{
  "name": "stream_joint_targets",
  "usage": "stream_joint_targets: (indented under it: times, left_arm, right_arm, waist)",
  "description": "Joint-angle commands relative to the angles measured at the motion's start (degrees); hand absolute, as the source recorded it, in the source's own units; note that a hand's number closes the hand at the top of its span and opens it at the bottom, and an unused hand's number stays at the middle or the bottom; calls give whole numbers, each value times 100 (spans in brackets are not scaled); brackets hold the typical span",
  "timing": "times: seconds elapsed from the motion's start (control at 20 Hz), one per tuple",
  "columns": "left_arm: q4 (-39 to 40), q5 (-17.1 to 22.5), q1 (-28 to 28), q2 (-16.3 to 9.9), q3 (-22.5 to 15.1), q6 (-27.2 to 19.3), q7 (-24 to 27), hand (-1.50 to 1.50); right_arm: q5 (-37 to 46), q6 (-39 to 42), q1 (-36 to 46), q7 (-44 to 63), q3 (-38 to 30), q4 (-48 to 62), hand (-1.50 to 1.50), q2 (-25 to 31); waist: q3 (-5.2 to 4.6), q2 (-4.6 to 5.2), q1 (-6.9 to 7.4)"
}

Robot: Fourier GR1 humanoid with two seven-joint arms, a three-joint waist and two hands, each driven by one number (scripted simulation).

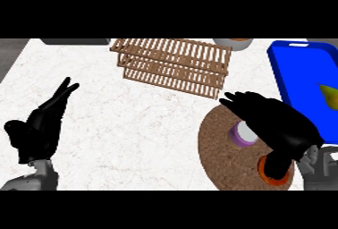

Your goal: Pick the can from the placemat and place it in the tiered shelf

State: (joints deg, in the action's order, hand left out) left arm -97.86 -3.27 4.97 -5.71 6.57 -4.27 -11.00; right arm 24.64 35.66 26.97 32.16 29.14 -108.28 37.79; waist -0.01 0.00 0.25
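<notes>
Head view. A blue tray lies on the white marbled counter, beyond and to the right of the placemat; it has a raised rim, rounded corners and a handle slot at its far end, and a yellow-green item lies in it by the picture's edge, too cut off to name. The shelf, a brown rack of thin wooden slats in stepped tiers, stands beyond and left of the placemat, and nothing shows in it.

The placemat is round and brown with a cork-like speckle. The can sits on it, near its middle: a purple cylinder with a pale top, mostly hidden. The right hand hangs beside the can with its black fingers reaching out past it; whether they touch it cannot be told. Under the wrist, at the near edge of the placemat, an orange ring-shaped thing shows in part.

The left hand rests far to the left of the placemat, fingers straight and pointing away, holding nothing.

Beyond the shelf, a grey object and a pale round vessel are cut by the top edge.
</notes>
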Motion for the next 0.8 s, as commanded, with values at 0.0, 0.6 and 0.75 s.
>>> stream_joint_targets:
  times: [0.0, 0.6, 0.75]
  left_arm:
    - [-2, 146, 144, -173, 226, 64, -125, 0]
    - [-132, -129, -75, 68, -82, -103, 28, 0]
    - [16, 318, -138, -198, 301, 269, 147, 0]
  right_arm:
    - [671, -61, -234, 262, 174, 53, -150, -580]
    - [1686, 39, -1007, -1479, -546, 585, -150, -548]
    - [1999, -303, -800, -2055, -718, 1404, -150, -724]
  waist:
    - [1, -2, -9]
    - [1, -4, -27]
    - [1, 1, -7]
